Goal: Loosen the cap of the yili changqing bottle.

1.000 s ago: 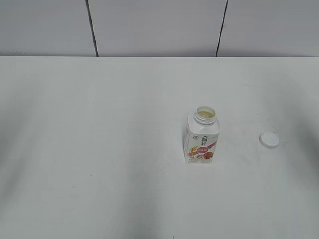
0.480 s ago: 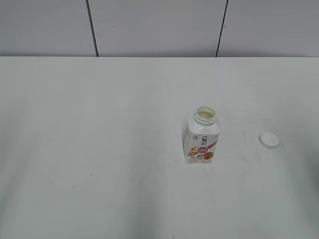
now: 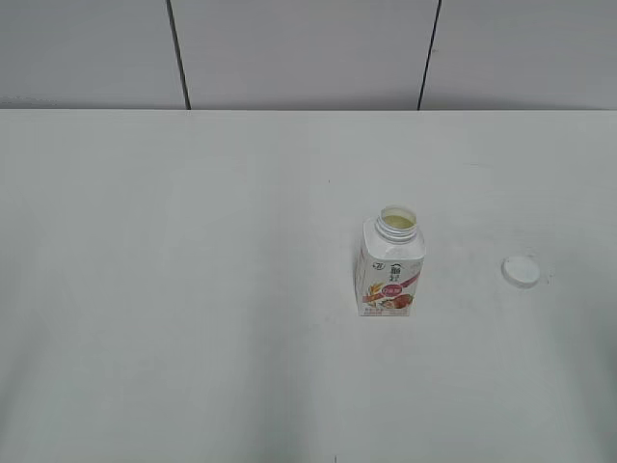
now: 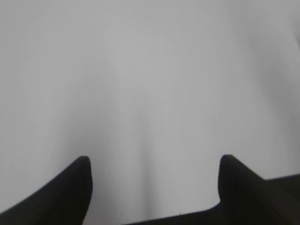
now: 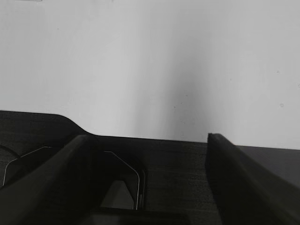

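Note:
The yili changqing bottle (image 3: 389,265) stands upright on the white table, right of centre in the exterior view, with its threaded neck open. The white cap (image 3: 522,271) lies flat on the table to the bottle's right, apart from it. Neither gripper shows in the exterior view. In the left wrist view my left gripper (image 4: 154,161) is open and empty over bare table. In the right wrist view my right gripper (image 5: 150,140) is open and empty, its fingers wide apart above a dark surface at the table's edge. Bottle and cap are out of both wrist views.
The white table (image 3: 193,289) stretches wide around the bottle. A grey panelled wall (image 3: 308,53) stands behind its far edge. A dark surface (image 5: 178,178) fills the lower half of the right wrist view.
The bottle and cap stay where they were. Soft shadows at the lower left and right edges of the table remain.

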Action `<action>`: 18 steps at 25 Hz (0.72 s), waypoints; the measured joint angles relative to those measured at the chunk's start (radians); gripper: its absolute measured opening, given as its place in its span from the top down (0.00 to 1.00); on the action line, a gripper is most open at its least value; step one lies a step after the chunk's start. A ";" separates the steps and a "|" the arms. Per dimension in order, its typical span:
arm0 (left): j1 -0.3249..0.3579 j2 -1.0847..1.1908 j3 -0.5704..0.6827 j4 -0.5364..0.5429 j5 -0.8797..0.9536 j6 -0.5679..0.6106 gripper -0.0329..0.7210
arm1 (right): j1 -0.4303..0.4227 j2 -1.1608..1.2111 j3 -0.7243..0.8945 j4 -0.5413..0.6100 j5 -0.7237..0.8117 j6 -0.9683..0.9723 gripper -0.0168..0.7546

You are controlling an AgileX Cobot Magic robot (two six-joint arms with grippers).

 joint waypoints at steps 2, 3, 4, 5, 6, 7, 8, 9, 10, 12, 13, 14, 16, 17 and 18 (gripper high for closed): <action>0.000 -0.047 0.010 -0.006 -0.019 0.000 0.28 | 0.000 -0.038 0.024 -0.001 -0.007 0.002 0.21; 0.000 -0.071 0.012 -0.006 -0.024 0.000 0.28 | 0.000 -0.057 0.036 -0.001 -0.011 0.003 0.21; 0.000 -0.094 0.015 -0.006 -0.032 0.000 0.28 | 0.000 -0.075 0.049 -0.001 -0.014 0.003 0.21; 0.000 -0.113 0.019 -0.006 -0.035 0.000 0.28 | 0.000 -0.093 0.059 -0.001 -0.021 0.003 0.21; 0.000 -0.134 0.020 -0.006 -0.036 0.000 0.29 | 0.000 -0.108 0.069 -0.001 -0.029 0.003 0.21; 0.000 -0.157 0.020 -0.006 -0.037 0.000 0.29 | 0.000 -0.128 0.076 -0.001 -0.036 0.003 0.21; 0.000 -0.174 0.020 -0.006 -0.040 0.000 0.29 | 0.000 -0.150 0.082 -0.001 -0.048 0.003 0.21; 0.000 -0.185 0.020 -0.006 -0.040 0.000 0.29 | 0.000 -0.169 0.084 -0.001 -0.055 0.003 0.21; 0.000 -0.189 0.020 -0.006 -0.040 0.000 0.29 | 0.000 -0.191 0.084 -0.001 -0.057 0.003 0.21; 0.000 -0.190 0.020 -0.006 -0.040 0.000 0.30 | 0.000 -0.235 0.084 -0.001 -0.062 0.003 0.21; 0.000 -0.191 0.020 -0.006 -0.040 0.000 0.30 | 0.000 -0.255 0.084 -0.001 -0.064 0.003 0.21; 0.000 -0.191 0.020 -0.006 -0.040 0.000 0.31 | 0.000 -0.280 0.085 -0.001 -0.065 0.003 0.21; 0.000 -0.191 0.020 -0.006 -0.040 0.000 0.31 | 0.000 -0.328 0.086 -0.002 -0.065 0.004 0.21; 0.000 -0.191 0.020 -0.006 -0.040 0.000 0.31 | 0.000 -0.356 0.087 -0.002 -0.065 0.004 0.21; 0.000 -0.191 0.020 -0.006 -0.040 0.000 0.31 | 0.000 -0.385 0.087 -0.002 -0.065 0.004 0.21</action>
